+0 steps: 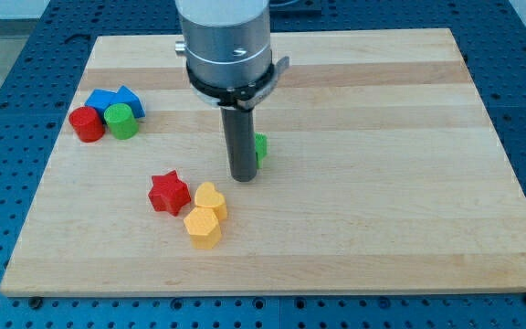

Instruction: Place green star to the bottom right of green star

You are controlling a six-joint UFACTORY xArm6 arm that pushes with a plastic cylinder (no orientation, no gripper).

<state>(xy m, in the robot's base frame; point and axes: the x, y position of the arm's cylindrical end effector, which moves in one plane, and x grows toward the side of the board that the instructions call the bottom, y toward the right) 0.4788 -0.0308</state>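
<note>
A green block [260, 147], likely the green star, is mostly hidden behind my rod; only a sliver shows on the rod's right side. My tip [244, 177] rests on the board just in front of and slightly left of that green block, near the board's middle. A green cylinder [121, 121] stands at the view's left, apart from the tip.
A red cylinder [87, 123] and blue blocks [115, 99] cluster with the green cylinder at the left. A red star [168, 193], a yellow heart [211, 199] and a yellow hexagon [203, 227] sit below-left of the tip. The wooden board [382, 183] lies on a blue table.
</note>
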